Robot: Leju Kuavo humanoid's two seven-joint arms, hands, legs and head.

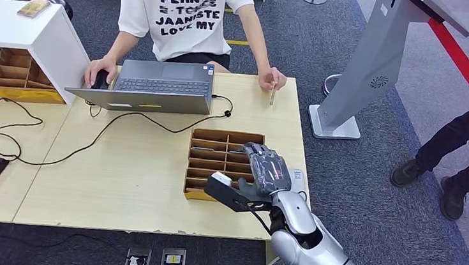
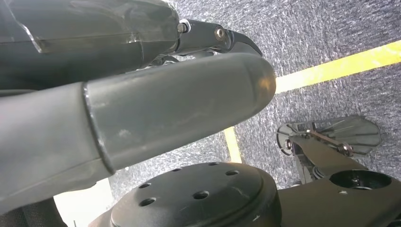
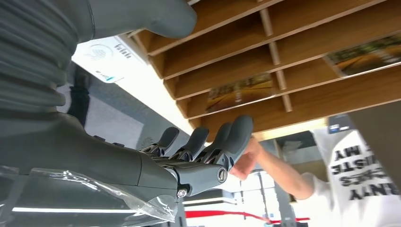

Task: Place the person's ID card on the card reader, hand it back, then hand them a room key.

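One robot right hand (image 1: 266,170) hovers empty, fingers apart, over the slotted wooden card tray (image 1: 207,162). The thin ID card (image 1: 272,96) stands in the seated person's hand (image 1: 270,79); next, taking it likely calls for reaching forward.

On the worktop (image 1: 131,187) a laptop (image 1: 152,87) sits at the far edge, in front of the person (image 1: 185,13) seated behind it. A slotted tray (image 1: 207,162) lies nearer, right of centre, with cards (image 3: 241,92) in some slots. The right robot hand (image 1: 266,170) hovers over the tray's right side. At the worktop's far right edge the person's hand (image 1: 270,79) holds a card (image 1: 272,96) upright. A second slotted tray (image 1: 22,75) stands far left, under a shelf (image 1: 23,24).
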